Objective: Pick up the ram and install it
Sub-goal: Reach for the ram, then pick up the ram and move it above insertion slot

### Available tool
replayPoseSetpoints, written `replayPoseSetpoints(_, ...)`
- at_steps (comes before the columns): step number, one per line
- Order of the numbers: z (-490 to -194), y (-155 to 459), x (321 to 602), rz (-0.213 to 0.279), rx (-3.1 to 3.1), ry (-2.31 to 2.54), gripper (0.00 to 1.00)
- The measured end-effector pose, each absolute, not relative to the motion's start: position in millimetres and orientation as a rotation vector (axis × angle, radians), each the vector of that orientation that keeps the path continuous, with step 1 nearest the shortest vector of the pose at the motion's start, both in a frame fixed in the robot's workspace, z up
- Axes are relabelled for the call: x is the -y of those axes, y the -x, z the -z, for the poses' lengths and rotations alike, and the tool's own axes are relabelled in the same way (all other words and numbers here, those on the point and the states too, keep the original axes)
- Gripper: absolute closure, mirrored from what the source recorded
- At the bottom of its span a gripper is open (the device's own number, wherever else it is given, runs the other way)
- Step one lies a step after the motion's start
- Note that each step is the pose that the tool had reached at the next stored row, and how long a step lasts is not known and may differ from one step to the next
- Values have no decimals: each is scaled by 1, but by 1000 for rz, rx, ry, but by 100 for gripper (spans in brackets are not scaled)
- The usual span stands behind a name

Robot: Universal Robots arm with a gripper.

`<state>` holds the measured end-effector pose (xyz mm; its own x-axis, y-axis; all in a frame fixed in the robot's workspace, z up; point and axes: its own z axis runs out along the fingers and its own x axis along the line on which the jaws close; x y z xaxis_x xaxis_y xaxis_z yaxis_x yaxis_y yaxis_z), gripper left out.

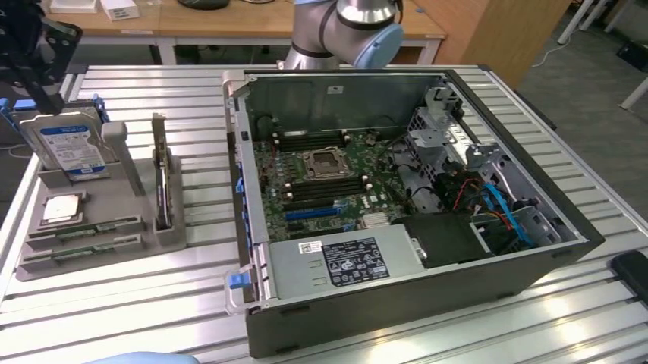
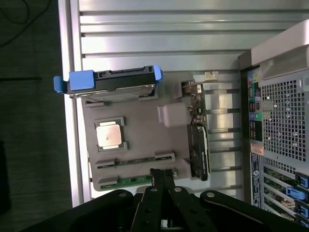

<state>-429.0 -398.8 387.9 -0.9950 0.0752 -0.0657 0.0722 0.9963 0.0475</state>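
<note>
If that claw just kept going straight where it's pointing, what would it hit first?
Probably the grey holder, at the slot holding the green ram right by the gripper; depth is unclear.

Ram (image 2: 126, 181): one end hidden behind the pincer (image 2: 162, 173), whose body is cut off by the frame edge. Computer case (image 2: 280, 121): cropped at the edge. Ram chips: too small to resolve.

Beneath the gripper (image 2: 162, 172) I count one hard drive (image 2: 115, 86), one processor (image 2: 109, 135), one expansion card (image 2: 199, 151) and seemingly two ram sticks (image 2: 128, 181); beside it, one computer case (image 1: 405, 197).
</note>
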Motion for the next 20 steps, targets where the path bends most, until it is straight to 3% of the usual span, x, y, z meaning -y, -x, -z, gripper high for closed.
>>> replayPoseSetpoints(20,-387,451,399,-69,-3073,-114,90)
